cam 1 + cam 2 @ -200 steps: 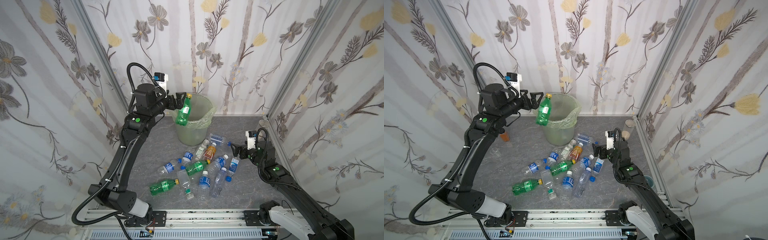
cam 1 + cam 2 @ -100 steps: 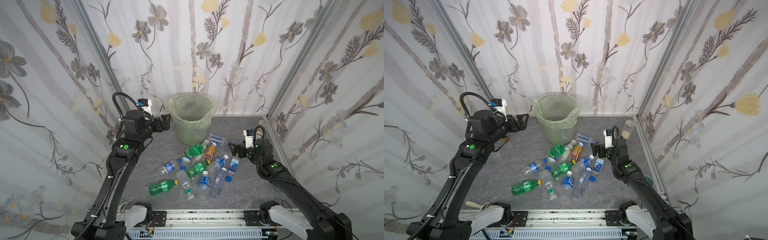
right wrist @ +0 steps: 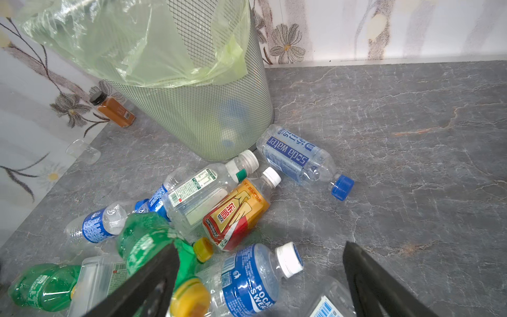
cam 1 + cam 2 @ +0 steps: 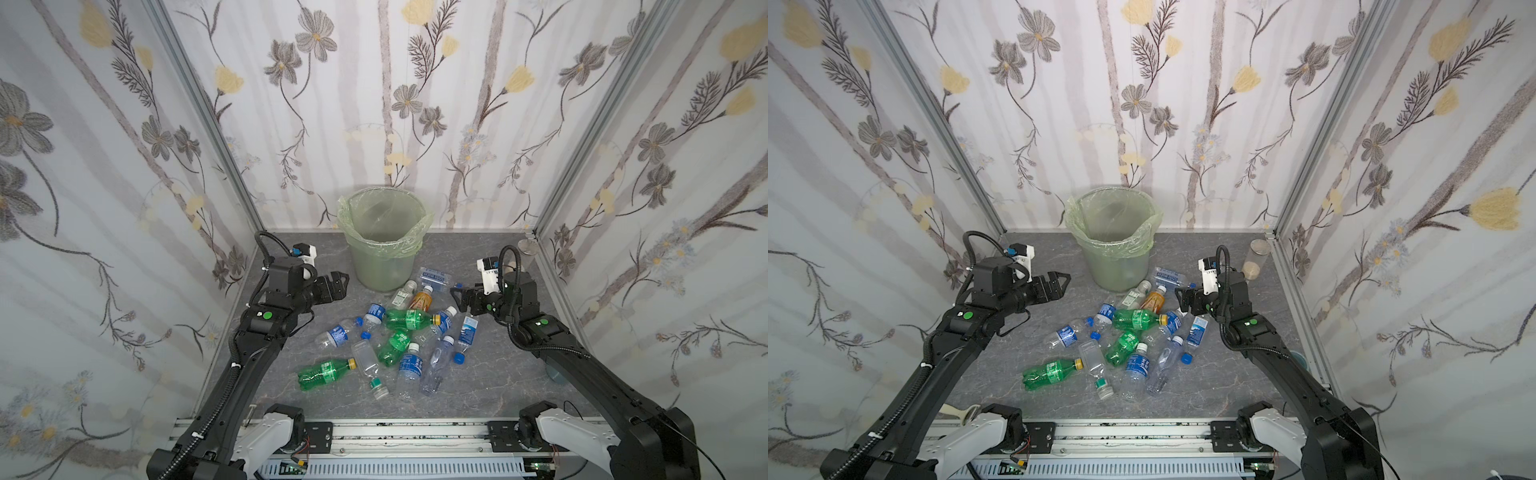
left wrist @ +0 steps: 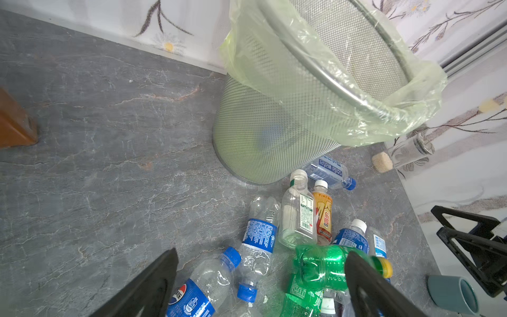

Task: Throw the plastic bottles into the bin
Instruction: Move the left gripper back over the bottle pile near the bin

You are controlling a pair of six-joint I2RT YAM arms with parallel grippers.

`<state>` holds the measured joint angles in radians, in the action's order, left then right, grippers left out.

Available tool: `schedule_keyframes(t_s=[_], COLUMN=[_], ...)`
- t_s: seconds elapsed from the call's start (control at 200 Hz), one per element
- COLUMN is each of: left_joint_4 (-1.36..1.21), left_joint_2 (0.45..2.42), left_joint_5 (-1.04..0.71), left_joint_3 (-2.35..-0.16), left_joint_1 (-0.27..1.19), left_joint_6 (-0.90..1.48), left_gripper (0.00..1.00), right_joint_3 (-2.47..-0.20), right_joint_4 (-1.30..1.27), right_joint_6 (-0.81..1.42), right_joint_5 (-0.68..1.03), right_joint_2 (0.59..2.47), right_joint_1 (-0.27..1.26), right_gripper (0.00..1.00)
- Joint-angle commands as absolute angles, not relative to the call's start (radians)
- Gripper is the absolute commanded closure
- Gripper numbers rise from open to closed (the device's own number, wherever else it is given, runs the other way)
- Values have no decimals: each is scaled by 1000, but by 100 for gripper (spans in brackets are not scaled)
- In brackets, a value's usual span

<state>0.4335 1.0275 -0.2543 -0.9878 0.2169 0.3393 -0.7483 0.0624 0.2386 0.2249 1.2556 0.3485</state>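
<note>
Bin point(image 4: 380, 266): lined with a green bag point(image 4: 419, 245).
Plastic bottles point(image 4: 409, 319): piled just before the bin.
Left gripper point(image 4: 340, 283): held left of the bin — fingers spread, empty.
Right gripper point(image 4: 457, 300): held right of the bin — fingers spread, empty.

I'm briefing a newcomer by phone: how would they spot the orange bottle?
Start at the green-lined bin by the back wall. At its foot, the orange bottle lies beside a white-labelled clear bottle. It alone is orange, white-capped.

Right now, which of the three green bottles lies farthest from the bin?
The green bottle nearest the front rail, at the heap's left edge. The other green bottles lie mid-heap, closer to the bin.
</note>
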Motion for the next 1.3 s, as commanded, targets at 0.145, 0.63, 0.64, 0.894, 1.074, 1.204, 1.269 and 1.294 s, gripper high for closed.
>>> schedule_keyframes(t_s=[0.145,0.63,0.64,0.894,1.074,1.204,1.269,1.294], left_joint_4=[407,402,402,405,408,408,407,406], left_joint_2=[1051,1076,1077,1161,1254,1353,1393,1409], left_joint_5=[-253,-390,-396,-348,-261,-232,-246,-241], left_joint_3=[-957,-945,-946,-993,-1016,-1035,-1044,-1049], left_joint_1=[233,263,268,447,580,646,661,662], left_joint_6=[364,260,251,34,-131,-226,-270,-279], left_gripper=[5,4,4,4,6,6,7,7], right_joint_3=[-803,-863,-865,-867,-849,-831,-817,-811], right_joint_4=[78,163,167,164,160,150,137,133], right_joint_6=[272,209,208,223,241,264,279,283], right_joint_5=[267,240,238,239,222,221,224,226], right_joint_2=[1314,1350,1350,1364,1358,1349,1342,1341], right_joint_1=[359,371,370,367,352,328,313,307], right_gripper=[11,12,12,11,11,10,10,10])
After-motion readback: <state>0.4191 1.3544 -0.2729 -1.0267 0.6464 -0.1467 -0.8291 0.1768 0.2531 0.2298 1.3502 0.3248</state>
